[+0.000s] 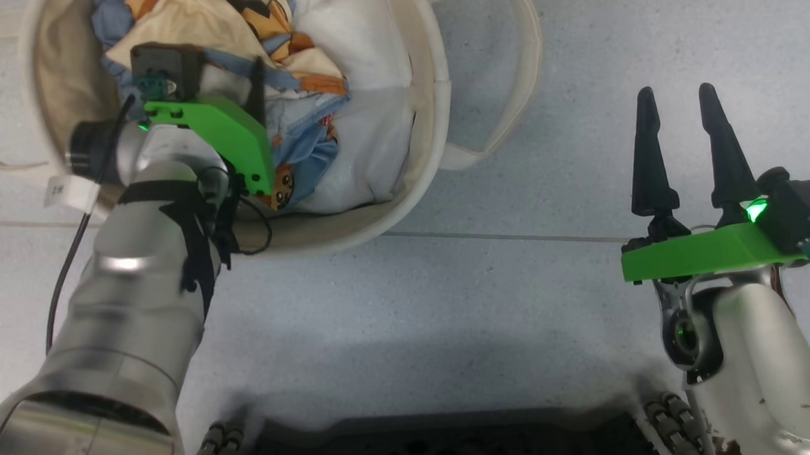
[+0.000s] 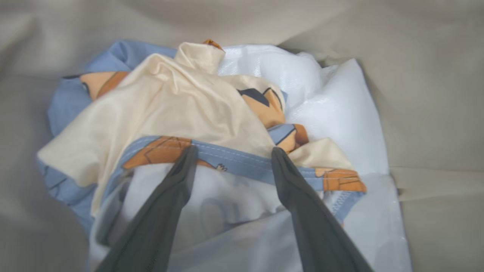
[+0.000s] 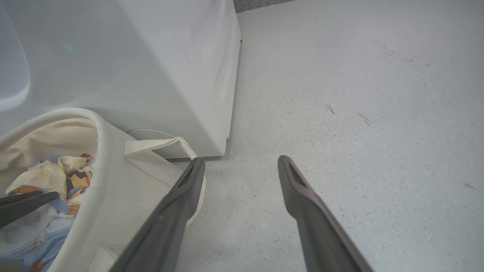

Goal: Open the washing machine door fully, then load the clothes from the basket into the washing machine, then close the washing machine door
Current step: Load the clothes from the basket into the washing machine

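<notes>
The left gripper point(image 2: 233, 151) is hanging inside the small round cream canvas basket point(image 1: 433, 94). Its 2 long dark fingers are standing wide apart, with nothing pinched between them. Both fingertips point(image 2: 189, 158) are sitting at a blue stitched hem of the clothes point(image 2: 170, 113), a soft heap of blue fabric printed with orange-brown cartoon bears, with a cream-yellow piece lying across the top. Whether the tips are pressing into the cloth I cannot tell.

The heap is lying in the bottom of the basket, partly resting on a plain white padding sheet point(image 2: 332, 113), which is showing on the basket's right side in the head view.

The basket is sitting on the pale speckled floor point(image 3: 359, 94), just beside a lower corner of the big white boxy washing machine point(image 3: 151, 68). 1 of its 2 loop handles point(image 3: 159, 145) is hanging out near the machine's base.

The right gripper point(image 1: 675, 95) is hovering over bare floor to the right of the basket and apart from it. Its 2 fingers are also standing wide and holding nothing, and they are pointing along the floor past the washing machine's corner.
</notes>
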Motion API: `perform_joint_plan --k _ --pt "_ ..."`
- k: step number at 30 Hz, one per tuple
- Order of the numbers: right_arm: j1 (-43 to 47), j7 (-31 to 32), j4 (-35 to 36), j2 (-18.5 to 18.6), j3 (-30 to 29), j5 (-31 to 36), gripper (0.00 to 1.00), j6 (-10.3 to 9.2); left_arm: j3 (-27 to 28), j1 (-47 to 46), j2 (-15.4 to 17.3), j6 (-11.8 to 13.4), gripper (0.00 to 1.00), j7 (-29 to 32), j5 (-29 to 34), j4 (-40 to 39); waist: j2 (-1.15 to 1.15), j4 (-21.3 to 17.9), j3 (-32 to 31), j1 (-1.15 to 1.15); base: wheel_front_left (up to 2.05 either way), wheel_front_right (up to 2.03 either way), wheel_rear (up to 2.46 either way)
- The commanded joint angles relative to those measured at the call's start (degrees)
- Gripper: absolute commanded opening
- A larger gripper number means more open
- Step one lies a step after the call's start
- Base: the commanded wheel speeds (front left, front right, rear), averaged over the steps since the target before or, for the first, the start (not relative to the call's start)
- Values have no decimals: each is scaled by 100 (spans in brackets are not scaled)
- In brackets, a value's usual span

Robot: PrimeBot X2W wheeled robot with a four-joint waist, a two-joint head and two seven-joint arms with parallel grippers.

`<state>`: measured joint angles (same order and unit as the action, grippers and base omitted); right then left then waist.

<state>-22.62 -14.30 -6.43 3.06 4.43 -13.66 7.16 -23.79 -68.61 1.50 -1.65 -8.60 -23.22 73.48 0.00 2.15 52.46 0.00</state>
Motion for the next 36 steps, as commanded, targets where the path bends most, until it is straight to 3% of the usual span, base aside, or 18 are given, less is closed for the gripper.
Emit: perform_joint_plan --k 1,6,11,14,18,19,26,36 --pt "222 -70 178 -18 121 42 100 33 28 19 267 220 100 7 76 -13 0 -13 53 0 0 0 0" --pt "287 -70 213 -18 98 109 100 33 -23 18 297 706 100 120 135 30 0 13 154 0 0 0 0" --pt "319 -70 226 -18 120 176 100 33 -173 60 270 956 100 400 230 43 0 74 212 0 0 0 0" --pt "337 -70 242 -18 129 212 100 33 -303 54 243 928 100 446 304 45 0 103 239 0 0 0 0" --pt "379 -70 260 -18 112 256 100 33 -349 53 195 643 100 454 222 46 0 131 272 0 0 0 0" --pt "389 -70 264 -18 106 260 100 33 -346 50 185 559 0 435 184 46 0 136 278 0 0 0 0" --pt "385 -70 273 -18 79 287 100 33 -345 47 152 372 0 229 18 46 0 190 288 0 0 0 0" --pt "298 -70 218 -18 73 237 100 33 -273 54 216 479 0 -596 -89 -18 0 351 -17 0 0 0 0"
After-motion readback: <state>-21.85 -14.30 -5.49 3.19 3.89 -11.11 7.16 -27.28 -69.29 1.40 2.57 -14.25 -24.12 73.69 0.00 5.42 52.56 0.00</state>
